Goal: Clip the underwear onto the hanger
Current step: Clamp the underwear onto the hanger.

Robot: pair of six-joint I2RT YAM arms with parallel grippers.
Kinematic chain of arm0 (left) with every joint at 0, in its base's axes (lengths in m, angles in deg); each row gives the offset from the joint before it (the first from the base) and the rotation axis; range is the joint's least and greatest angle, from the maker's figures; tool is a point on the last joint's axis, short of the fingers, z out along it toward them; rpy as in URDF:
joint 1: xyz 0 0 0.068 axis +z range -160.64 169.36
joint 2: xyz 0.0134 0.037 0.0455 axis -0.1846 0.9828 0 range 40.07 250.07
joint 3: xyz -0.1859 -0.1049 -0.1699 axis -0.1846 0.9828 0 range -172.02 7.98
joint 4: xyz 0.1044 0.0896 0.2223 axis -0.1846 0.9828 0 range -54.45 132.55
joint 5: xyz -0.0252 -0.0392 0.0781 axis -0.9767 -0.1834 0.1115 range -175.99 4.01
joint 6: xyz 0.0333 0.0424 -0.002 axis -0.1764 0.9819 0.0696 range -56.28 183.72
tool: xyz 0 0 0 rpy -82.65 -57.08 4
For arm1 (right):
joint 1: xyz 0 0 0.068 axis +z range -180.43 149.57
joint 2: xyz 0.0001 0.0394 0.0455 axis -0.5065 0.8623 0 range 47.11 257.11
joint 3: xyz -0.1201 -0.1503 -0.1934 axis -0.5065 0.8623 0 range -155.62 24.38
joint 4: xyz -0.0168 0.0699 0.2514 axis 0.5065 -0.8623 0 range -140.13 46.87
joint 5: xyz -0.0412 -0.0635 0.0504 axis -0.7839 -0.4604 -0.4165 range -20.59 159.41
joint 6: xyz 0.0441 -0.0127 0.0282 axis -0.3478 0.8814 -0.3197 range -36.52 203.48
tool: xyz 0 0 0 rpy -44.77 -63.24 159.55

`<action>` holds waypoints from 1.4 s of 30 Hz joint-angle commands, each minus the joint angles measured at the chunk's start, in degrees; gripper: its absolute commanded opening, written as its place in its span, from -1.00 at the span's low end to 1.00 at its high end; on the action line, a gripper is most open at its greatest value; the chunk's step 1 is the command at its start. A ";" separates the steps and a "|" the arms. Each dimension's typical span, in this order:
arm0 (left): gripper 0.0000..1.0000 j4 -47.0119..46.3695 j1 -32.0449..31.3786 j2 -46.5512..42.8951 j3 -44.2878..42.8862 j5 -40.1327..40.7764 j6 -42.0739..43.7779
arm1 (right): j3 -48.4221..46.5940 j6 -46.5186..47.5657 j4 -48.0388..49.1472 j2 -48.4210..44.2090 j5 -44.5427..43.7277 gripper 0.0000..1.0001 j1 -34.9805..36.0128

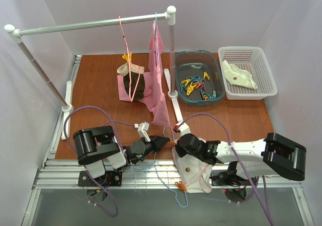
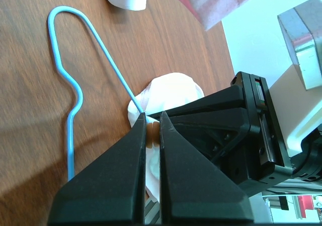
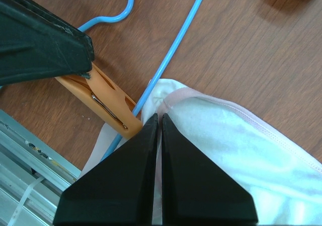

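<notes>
Pale underwear (image 3: 236, 135) lies at the near edge of the worktop (image 3: 261, 50), between the two arms. The blue hanger (image 3: 171, 55) wire runs across its left corner.

Step in hand, as I read it: pegging that corner to the wire. The left gripper (image 2: 152, 119) is clamped on an orange peg (image 3: 108, 102), whose mouth is at the wire and hem. The right gripper (image 3: 158, 118) has its fingers together on the hem; can't tell if cloth is nipped between them.

Next: the peg must straddle wire and cloth together, then let go.

Hard to see: the peg's mouth is partly behind the right gripper, and whether the wire is over or under the cloth there.
</notes>
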 commanded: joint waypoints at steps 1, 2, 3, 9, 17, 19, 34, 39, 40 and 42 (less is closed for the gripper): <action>-1.00 -20.89 -0.63 -3.11 0.63 2.08 0.95 | -1.40 0.18 -0.17 1.07 1.98 -0.97 0.80; -1.00 -20.97 -0.72 -3.47 0.80 2.43 1.12 | -1.48 0.18 -0.17 1.07 1.98 -0.97 0.80; -1.00 -20.89 -0.72 -3.73 0.89 2.52 1.65 | -1.48 0.27 -0.17 0.98 1.98 -0.97 0.80; -1.00 -20.36 -0.98 -3.47 0.28 2.26 2.18 | -1.66 0.27 -0.26 1.07 2.16 -0.97 0.89; -1.00 -7.27 -0.98 -5.32 -4.03 1.12 1.56 | -1.66 0.35 -0.26 1.07 2.25 -0.97 0.97; -1.00 -5.09 -0.98 -6.02 -4.21 1.12 1.57 | -1.66 0.35 -0.26 1.07 2.16 -0.97 1.06; -1.00 39.57 -1.16 -25.61 -10.09 7.35 3.76 | -1.66 0.00 -0.17 -1.30 0.32 -0.97 1.06; -1.00 49.41 -1.25 -23.34 -14.74 6.48 3.06 | -2.54 0.35 -0.08 -0.78 0.49 -0.97 1.15; -1.00 50.30 -1.16 -22.64 -15.80 6.13 2.54 | -2.54 0.35 -0.08 -0.78 0.40 -0.97 1.15; -1.00 50.57 -1.25 -20.97 -15.81 4.91 2.10 | -2.54 0.09 -0.17 -0.95 -0.21 -0.97 1.15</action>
